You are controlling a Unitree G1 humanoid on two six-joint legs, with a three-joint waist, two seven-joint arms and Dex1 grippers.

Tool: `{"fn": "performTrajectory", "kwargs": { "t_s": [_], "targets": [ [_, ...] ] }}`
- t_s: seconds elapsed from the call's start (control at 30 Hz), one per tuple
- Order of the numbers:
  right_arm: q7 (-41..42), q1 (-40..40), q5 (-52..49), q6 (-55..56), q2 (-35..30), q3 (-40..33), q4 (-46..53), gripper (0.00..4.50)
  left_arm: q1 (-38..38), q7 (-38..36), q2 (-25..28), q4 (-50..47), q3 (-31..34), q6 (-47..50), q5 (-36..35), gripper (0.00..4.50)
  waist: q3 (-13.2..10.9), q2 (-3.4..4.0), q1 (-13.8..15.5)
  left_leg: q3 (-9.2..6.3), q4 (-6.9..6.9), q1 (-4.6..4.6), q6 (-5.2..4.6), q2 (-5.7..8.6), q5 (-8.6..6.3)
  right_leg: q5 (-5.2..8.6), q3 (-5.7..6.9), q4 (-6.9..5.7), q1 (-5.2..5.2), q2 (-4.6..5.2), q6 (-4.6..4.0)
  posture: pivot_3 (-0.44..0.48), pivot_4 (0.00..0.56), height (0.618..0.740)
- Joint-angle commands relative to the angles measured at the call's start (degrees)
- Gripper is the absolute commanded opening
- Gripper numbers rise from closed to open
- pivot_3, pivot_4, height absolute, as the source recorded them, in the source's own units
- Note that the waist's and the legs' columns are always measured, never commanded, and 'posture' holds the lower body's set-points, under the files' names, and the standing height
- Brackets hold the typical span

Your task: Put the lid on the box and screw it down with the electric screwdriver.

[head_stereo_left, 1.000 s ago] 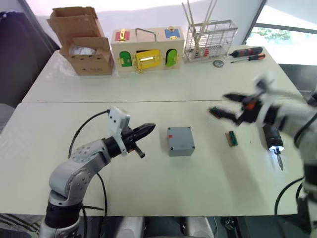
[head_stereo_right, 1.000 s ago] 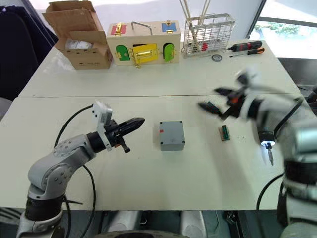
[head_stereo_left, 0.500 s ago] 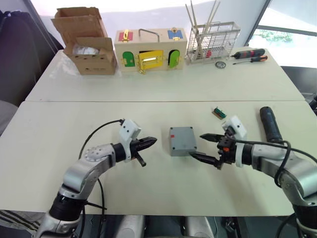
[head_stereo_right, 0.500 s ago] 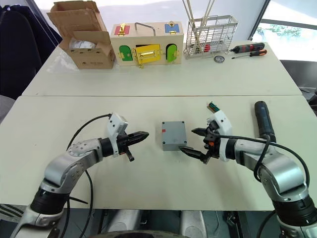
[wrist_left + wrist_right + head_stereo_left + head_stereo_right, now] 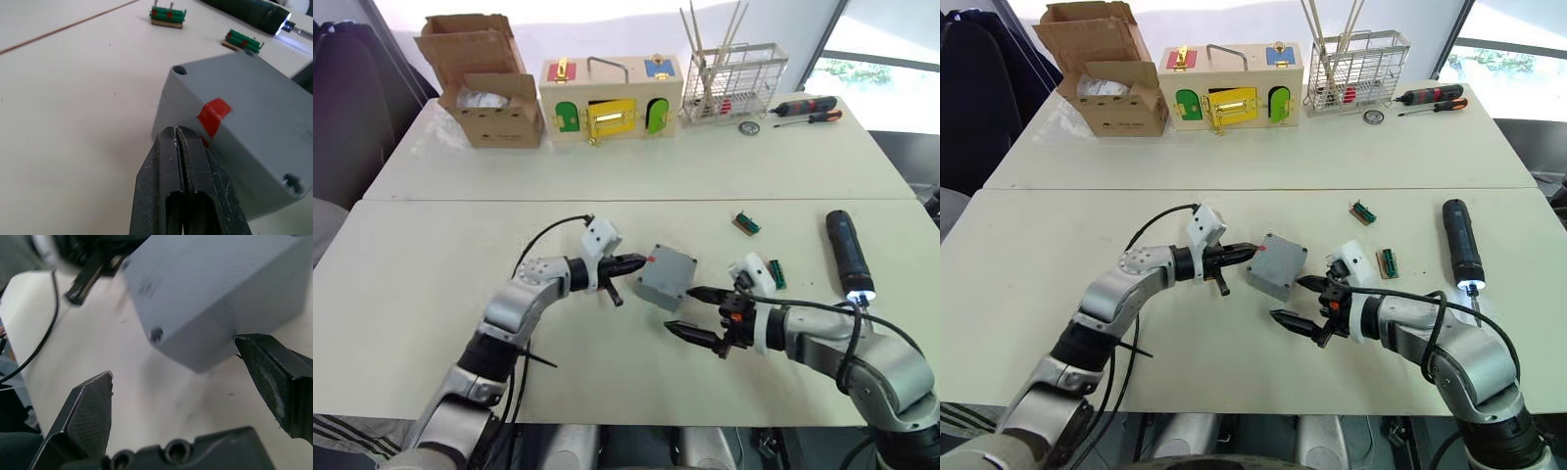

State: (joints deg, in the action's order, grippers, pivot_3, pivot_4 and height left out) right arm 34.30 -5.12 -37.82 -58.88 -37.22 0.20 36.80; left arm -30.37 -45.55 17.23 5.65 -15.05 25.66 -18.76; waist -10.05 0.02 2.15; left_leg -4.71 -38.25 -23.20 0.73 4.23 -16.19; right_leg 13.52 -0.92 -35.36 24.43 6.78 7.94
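Box (image 5: pixel 666 277) now tipped and turned, mid-table; half second ago flat. Left gripper (image 5: pixel 637 261) moved in, fingers pinched together, tip against red-marked side. Right gripper (image 5: pixel 693 312) spread wide beside box. Screwdriver (image 5: pixel 847 255) lies right, unused. Lid possibly already seated.

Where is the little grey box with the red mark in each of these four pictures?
Left eye view: the box sits mid-table between the two grippers.
Right eye view: same spot, box, tilted.
Left wrist view: the box looms just past the shut black jaws, red mark facing the camera.
Right wrist view: its grey underside hangs between the open jaws.
Shared landmark: the red mark, seen in both eye views and the left wrist view.
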Motion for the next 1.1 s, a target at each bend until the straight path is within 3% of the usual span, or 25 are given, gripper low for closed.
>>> {"fn": "performTrajectory", "kwargs": {
  "t_s": [0.03, 0.17, 0.43, 0.7, 0.87, 1.1],
  "targets": [
    [-1.41, -0.33, -2.88, -1.16, 1.29, 0.30, 4.61, 4.48, -3.21, -4.03, -1.96, 4.03, -2.38, -5.37, 2.44, 0.00, 0.00, 0.00, -0.04, 0.01, 0.00, 0.00, 0.00, 0.00, 0.00, 0.00, 0.00, 0.00, 0.00, 0.00, 0.00, 0.000, 0.150, 0.734],
    [-2.47, 0.58, -1.89, -2.33, -2.77, -2.28, 7.66, 4.48, -5.56, -4.86, -2.12, 8.68, -1.26, -7.97, 4.76, 0.00, 0.00, 0.00, -0.02, 0.01, -0.01, 0.00, -0.01, 0.03, 0.00, 0.00, 0.01, 0.00, 0.00, 0.00, 0.01, 0.000, 0.150, 0.734],
    [3.32, -0.03, 3.81, 4.19, -14.30, -2.80, 2.06, 4.48, 3.05, -3.68, 5.21, -2.10, 3.13, -3.40, 4.42, 0.00, 0.00, -0.01, -0.49, 0.01, 0.01, 0.00, -0.02, -0.04, -0.01, 0.00, 0.03, -0.03, 0.03, -0.03, 0.02, 0.000, 0.150, 0.734],
    [11.33, -5.68, 11.88, 17.37, -13.94, 5.44, -9.95, 4.48, 12.58, -2.64, 8.47, -19.03, 3.08, 6.46, 1.30, 0.00, 0.00, 0.00, -1.47, 0.01, 0.00, 0.00, -0.01, -0.09, 0.00, 0.01, -0.01, -0.02, 0.01, 0.01, 0.03, 0.000, 0.150, 0.734],
    [15.07, -8.64, 15.12, 22.62, -11.86, 9.60, -13.36, 4.48, 12.01, -0.61, 5.11, -18.31, 1.22, 7.11, 1.96, 0.00, 0.00, 0.00, -1.39, -0.01, -0.01, 0.01, -0.01, -0.07, 0.00, 0.01, 0.01, -0.05, 0.01, 0.01, 0.03, 0.000, 0.150, 0.734],
    [14.94, -6.54, 13.82, 19.95, -10.44, 9.46, -8.66, 4.48, 9.09, 0.98, 2.24, -12.58, 0.49, 2.98, 4.47, 0.00, 0.00, 0.00, -1.28, -0.02, -0.01, 0.00, 0.03, -0.06, 0.02, 0.01, 0.01, -0.03, 0.01, 0.01, 0.03, 0.000, 0.150, 0.734]
  ]
}}
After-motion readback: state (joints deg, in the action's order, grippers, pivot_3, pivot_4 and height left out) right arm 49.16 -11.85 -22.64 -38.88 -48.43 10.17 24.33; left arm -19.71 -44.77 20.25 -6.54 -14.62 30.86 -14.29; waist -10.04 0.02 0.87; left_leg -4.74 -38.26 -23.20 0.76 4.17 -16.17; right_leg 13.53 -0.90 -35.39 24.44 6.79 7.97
